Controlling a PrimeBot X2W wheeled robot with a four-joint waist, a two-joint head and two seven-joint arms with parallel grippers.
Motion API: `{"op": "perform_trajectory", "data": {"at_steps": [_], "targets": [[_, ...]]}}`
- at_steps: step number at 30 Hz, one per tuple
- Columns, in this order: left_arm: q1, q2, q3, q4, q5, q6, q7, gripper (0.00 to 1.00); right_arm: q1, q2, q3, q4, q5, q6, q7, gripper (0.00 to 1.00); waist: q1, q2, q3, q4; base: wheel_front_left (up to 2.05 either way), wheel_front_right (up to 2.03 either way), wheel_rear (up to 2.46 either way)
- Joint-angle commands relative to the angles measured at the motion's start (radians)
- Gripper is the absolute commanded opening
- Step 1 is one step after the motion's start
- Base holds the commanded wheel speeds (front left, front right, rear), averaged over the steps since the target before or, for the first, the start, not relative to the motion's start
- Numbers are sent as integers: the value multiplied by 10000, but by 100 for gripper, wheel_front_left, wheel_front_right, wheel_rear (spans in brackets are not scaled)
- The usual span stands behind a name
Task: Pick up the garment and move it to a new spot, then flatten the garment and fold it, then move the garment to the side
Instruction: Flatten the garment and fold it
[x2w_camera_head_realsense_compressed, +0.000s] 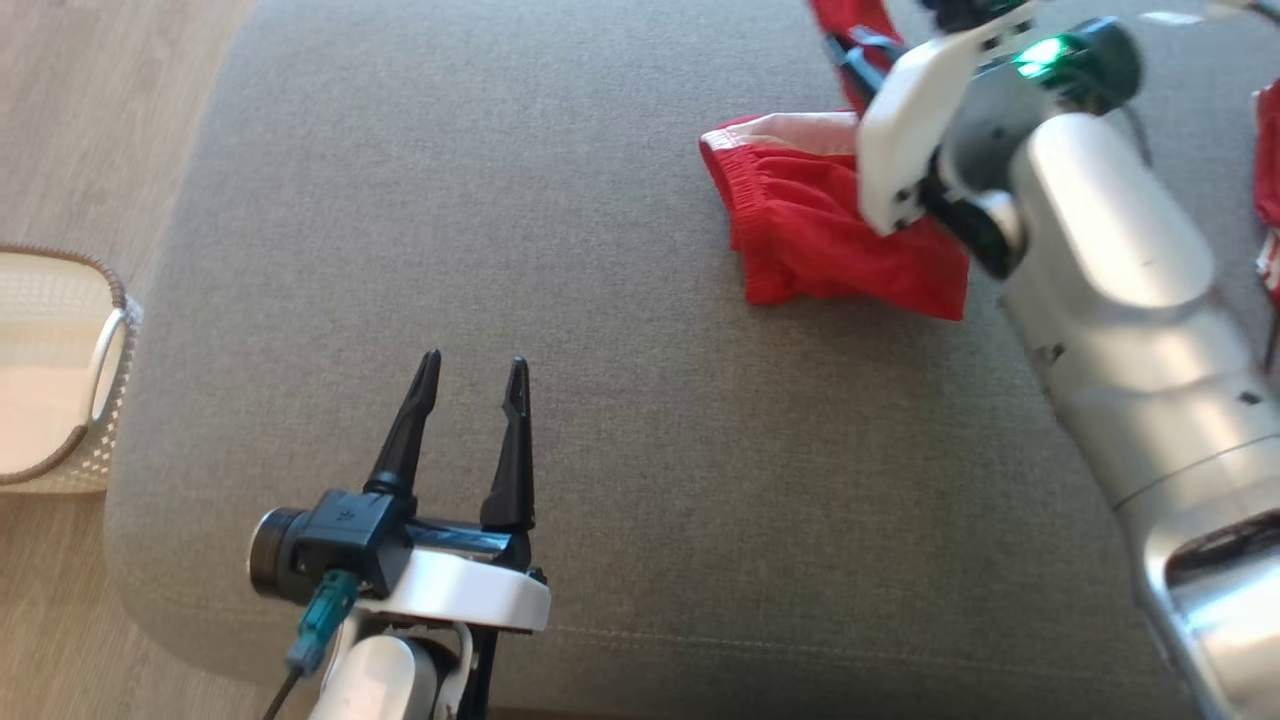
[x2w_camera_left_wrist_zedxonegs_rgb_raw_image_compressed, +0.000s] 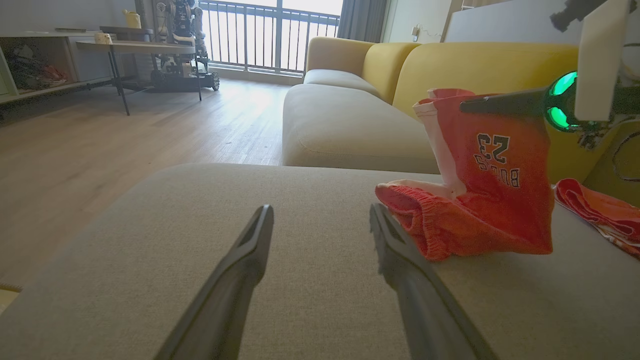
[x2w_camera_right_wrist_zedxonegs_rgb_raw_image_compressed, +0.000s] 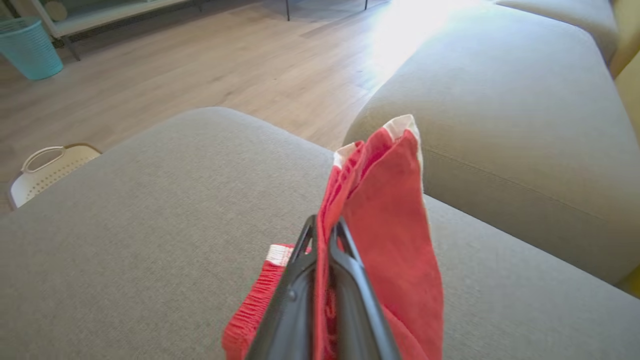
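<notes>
The garment (x2w_camera_head_realsense_compressed: 840, 235) is a pair of red shorts with white trim and a dark "23" print (x2w_camera_left_wrist_zedxonegs_rgb_raw_image_compressed: 492, 145). Its waistband end rests on the grey cushion (x2w_camera_head_realsense_compressed: 600, 350) while its other end is lifted. My right gripper (x2w_camera_right_wrist_zedxonegs_rgb_raw_image_compressed: 322, 227) is shut on that raised red cloth (x2w_camera_right_wrist_zedxonegs_rgb_raw_image_compressed: 385, 210), which hangs up over its fingers. In the left wrist view the right gripper (x2w_camera_left_wrist_zedxonegs_rgb_raw_image_compressed: 470, 105) holds the shorts (x2w_camera_left_wrist_zedxonegs_rgb_raw_image_compressed: 480, 200) from the right. My left gripper (x2w_camera_head_realsense_compressed: 475, 375) stands open above the cushion's near part, left of the shorts, with nothing between its fingers (x2w_camera_left_wrist_zedxonegs_rgb_raw_image_compressed: 250, 250).
A white basket (x2w_camera_head_realsense_compressed: 50, 370) stands on the wooden floor left of the cushion. More red cloth (x2w_camera_left_wrist_zedxonegs_rgb_raw_image_compressed: 600, 210) lies at the cushion's right. Grey and yellow sofa sections (x2w_camera_left_wrist_zedxonegs_rgb_raw_image_compressed: 350, 120) stand beyond, and a teal bin (x2w_camera_right_wrist_zedxonegs_rgb_raw_image_compressed: 30, 47) stands on the floor farther off.
</notes>
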Motion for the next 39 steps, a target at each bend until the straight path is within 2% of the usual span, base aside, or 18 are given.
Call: {"op": "perform_trajectory", "data": {"at_steps": [1,7,8,9,15,21,24,27,28,31,35,39], "targets": [[-148,59,258,-284,-59,39,-49,100,126,300,113,-360,87,-4,52,0,0,-1,45,53,0,0,0],[-235,59,140,-248,-128,37,-49,100,813,604,383,-389,342,-4,325,0,0,-1,119,218,0,0,0],[-234,59,144,-241,-140,41,-49,100,927,633,370,-442,409,-4,287,36,0,-1,120,223,0,0,0],[-227,59,149,-234,-150,46,-49,100,1039,657,334,-523,492,-4,202,100,0,-1,117,220,0,0,0],[-133,59,184,-175,-126,67,-49,100,1663,635,-693,-1588,720,-4,-1039,100,0,-1,-112,80,0,0,0],[127,59,399,-215,-43,195,-49,100,2939,-208,-2313,-3362,-359,-4,-2082,100,0,-1,-529,-295,0,0,0],[243,58,599,-274,-11,278,-49,100,4034,-348,-3214,-4423,-942,-4,-2708,100,0,-1,-700,-543,0,0,0],[353,58,827,-330,-2,321,-49,100,5361,-189,-4003,-5316,-1479,-4,-3488,100,0,-1,-844,-768,0,0,0],[353,58,827,-330,-2,321,-49,100,5361,-189,-4003,-5316,-1479,-4,-3488,100,0,-1,-844,-768,0,0,0],[491,58,1038,-472,80,363,-49,100,6705,84,-4473,-5891,-2005,-4,-4184,100,0,-1,-947,-962,0,0,0],[710,58,1243,-580,239,318,-49,100,8226,485,-4759,-6498,-2464,-4,-4697,100,0,-1,-1070,-1115,0,0,0],[1059,58,1428,-706,345,356,-49,100,9388,724,-4753,-7439,-2618,-4,-4770,100,0,-1,-1334,-1216,0,0,0]]}}
